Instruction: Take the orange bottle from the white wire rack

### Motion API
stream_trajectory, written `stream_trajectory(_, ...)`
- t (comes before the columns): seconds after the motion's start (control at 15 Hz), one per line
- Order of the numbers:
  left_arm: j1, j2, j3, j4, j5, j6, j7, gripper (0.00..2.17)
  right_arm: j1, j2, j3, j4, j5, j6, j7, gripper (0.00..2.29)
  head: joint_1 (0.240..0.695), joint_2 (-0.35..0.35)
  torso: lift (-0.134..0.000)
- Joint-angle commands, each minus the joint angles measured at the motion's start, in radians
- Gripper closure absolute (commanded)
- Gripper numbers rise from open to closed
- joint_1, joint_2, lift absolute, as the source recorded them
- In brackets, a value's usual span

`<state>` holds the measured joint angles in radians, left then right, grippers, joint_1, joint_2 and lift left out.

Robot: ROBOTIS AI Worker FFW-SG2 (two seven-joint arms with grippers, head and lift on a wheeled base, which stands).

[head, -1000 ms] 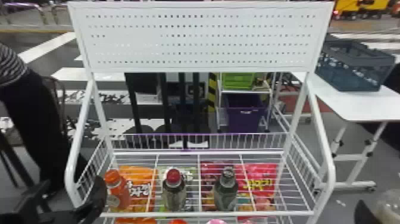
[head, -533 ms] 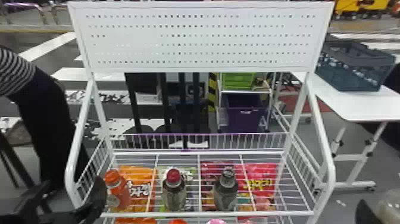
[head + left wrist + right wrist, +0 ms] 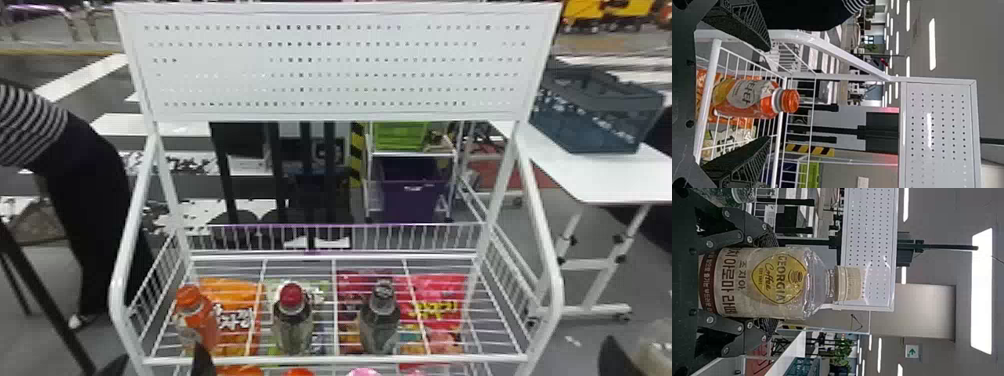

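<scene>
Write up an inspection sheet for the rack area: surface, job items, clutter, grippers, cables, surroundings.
Surface: white wire rack, shelf of open wires with a front rail.
Job's things: orange bottle upright at the shelf's left end, not gripped.
Clutter: red-capped bottle and dark-capped bottle standing to its right; snack bags visible through the wires.
Left gripper: open, one finger toward each side of the orange bottle.
Right gripper: closed on a beige-capped bottle.
Cables: nothing seen on the rack.
Surroundings: white table at right, bearing a dark crate; purple bin behind.
</scene>
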<state>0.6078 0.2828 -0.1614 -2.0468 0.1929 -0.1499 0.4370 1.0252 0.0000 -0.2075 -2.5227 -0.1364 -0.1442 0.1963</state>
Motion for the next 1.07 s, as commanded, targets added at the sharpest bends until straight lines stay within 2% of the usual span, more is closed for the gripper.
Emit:
stream_trajectory(0.0, -0.029, -0.013, -0.047, 0.178, -0.009, -0.216, -0.011, 0.09, -0.001, 0.001, 0.0, 0.002, 0.0, -0.001, 0.0, 1.07, 0.499, 0.0, 0.0)
stream_trajectory(0.27, -0.148, -0.017, -0.112, 0.45, -0.007, -0.428, -0.038, 0.09, 0.003, 0.001, -0.004, 0.005, 0.0, -0.007, 0.0, 1.07, 0.499, 0.0, 0.0)
stream_trajectory(0.47, -0.233, -0.034, -0.118, 0.57, -0.006, -0.437, -0.041, 0.09, 0.012, 0.001, -0.007, 0.01, -0.002, -0.031, 0.0, 1.07, 0.499, 0.0, 0.0)
stream_trajectory(0.73, -0.338, -0.033, -0.118, 0.682, 0.005, -0.434, -0.043, 0.09, 0.013, 0.001, -0.013, 0.013, -0.014, -0.034, 0.0, 1.07, 0.499, 0.0, 0.0)
stream_trajectory(1.0, -0.427, -0.033, -0.116, 0.772, 0.014, -0.412, -0.083, 0.09, 0.013, 0.001, -0.018, 0.008, -0.014, -0.031, 0.0, 1.07, 0.499, 0.0, 0.0)
